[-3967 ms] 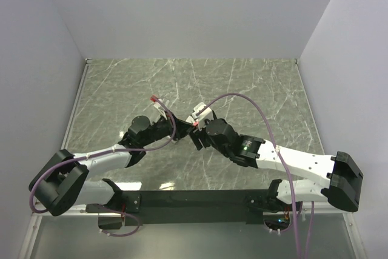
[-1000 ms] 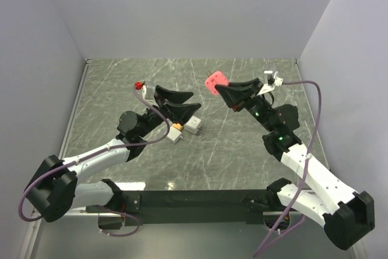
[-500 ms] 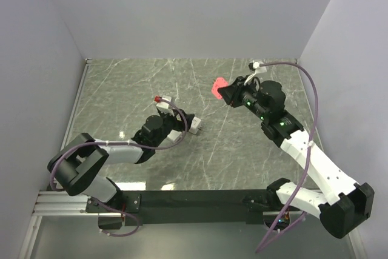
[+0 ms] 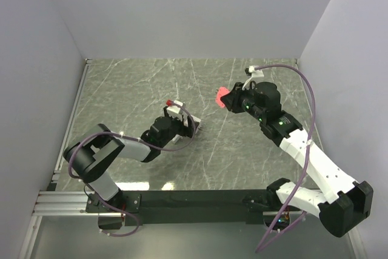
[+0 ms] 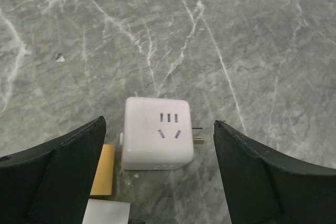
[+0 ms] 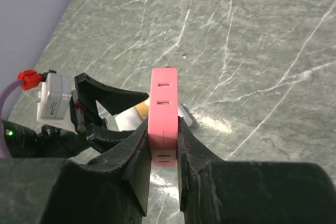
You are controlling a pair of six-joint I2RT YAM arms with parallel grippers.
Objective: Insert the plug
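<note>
A white cube plug [image 5: 157, 134] lies on the marble table, socket holes facing up and two metal prongs pointing right. My left gripper [image 5: 158, 129] stands open low over it, one black finger on each side, neither touching it. In the top view the left gripper [image 4: 183, 127] is at mid-table, with the cube [image 4: 196, 127] at its tip. My right gripper [image 6: 164, 140] is shut on a pink block [image 6: 163, 114] with slots, held upright in the air. From above, the pink block [image 4: 222, 97] hangs up and to the right of the cube.
An orange and white piece [image 5: 103, 169] lies on the table just left of the cube, beside my left finger. Grey walls close in the table [image 4: 254, 150] on the left, back and right. Purple cables loop off both wrists.
My left gripper's jaws have spread wider around the white cube while the left arm folded in. The right gripper has carried the pink block up and away from the cube.
</note>
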